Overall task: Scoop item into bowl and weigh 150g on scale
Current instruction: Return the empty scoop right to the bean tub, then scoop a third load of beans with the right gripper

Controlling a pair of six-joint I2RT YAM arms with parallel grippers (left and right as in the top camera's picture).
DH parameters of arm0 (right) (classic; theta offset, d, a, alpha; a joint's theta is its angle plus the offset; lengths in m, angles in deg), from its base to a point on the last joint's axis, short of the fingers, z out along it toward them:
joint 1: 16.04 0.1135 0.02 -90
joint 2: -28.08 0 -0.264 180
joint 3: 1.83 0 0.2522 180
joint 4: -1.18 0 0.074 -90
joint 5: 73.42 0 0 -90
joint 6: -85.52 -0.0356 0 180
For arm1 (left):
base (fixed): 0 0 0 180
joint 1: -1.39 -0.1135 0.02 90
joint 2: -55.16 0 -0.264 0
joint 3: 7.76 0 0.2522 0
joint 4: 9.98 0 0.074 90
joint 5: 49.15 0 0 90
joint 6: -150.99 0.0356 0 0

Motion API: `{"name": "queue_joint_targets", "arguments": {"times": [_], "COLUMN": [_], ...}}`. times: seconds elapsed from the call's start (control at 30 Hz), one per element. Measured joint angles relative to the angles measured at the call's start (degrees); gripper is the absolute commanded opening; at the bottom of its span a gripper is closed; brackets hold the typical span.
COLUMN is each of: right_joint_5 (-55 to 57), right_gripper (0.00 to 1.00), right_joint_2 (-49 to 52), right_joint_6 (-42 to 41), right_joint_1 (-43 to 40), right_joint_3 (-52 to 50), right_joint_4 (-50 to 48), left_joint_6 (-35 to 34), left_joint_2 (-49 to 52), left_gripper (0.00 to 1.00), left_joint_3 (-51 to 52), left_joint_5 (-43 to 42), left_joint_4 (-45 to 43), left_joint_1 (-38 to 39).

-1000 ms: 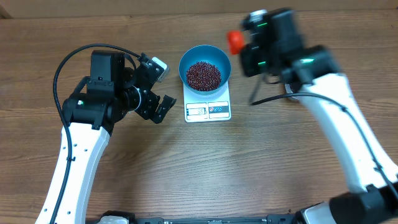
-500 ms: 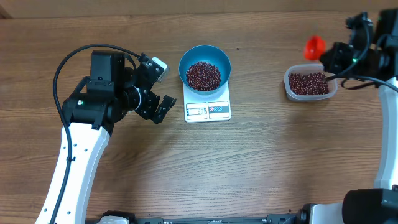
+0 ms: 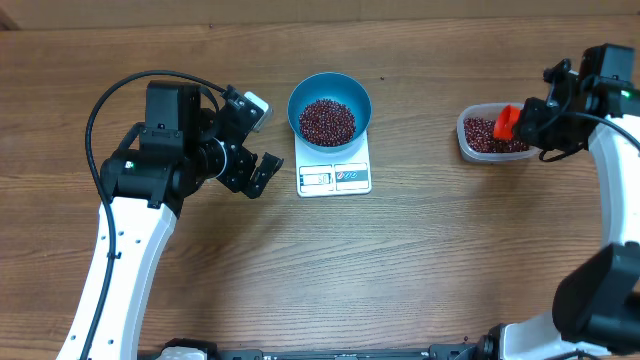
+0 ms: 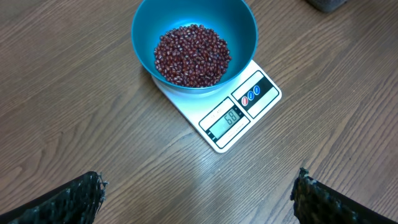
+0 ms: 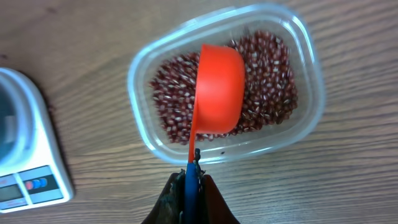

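Wooden tabletop (image 3: 400, 260): scale (image 3: 335, 177) lies display-end toward robot; left end effector (image 3: 258, 138) wide, right end effector (image 5: 189, 186) pinching scoop (image 5: 217, 87).

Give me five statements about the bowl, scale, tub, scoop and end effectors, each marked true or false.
1. The bowl sits on the scale. True.
2. The bowl is empty. False: it holds beans.
3. The right end effector is shut on the scoop handle. True.
4. The scoop hangs over the bowl. False: it is over the tub.
5. The left end effector grips the scale. False: it is open and holds nothing.
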Motion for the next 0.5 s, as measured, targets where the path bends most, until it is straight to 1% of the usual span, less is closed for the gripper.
{"name": "queue_joint_targets", "arguments": {"times": [0.2, 0.5], "right_joint_5": [0.46, -3.39], "right_gripper": [0.04, 0.04], "right_joint_2": [5.75, 7.72], "right_joint_6": [0.04, 0.31], "right_joint_1": [0.00, 0.00], "right_joint_3": [-0.04, -0.04], "right_joint_4": [-0.48, -0.96], "left_joint_6": [0.00, -0.02], "left_joint_2": [0.00, 0.00], "left_gripper": [1.00, 0.99], "left_joint_3": [0.00, 0.00], "left_joint_5": [0.00, 0.00], "left_joint_4": [0.00, 0.00], "left_joint_1": [0.00, 0.00]}}
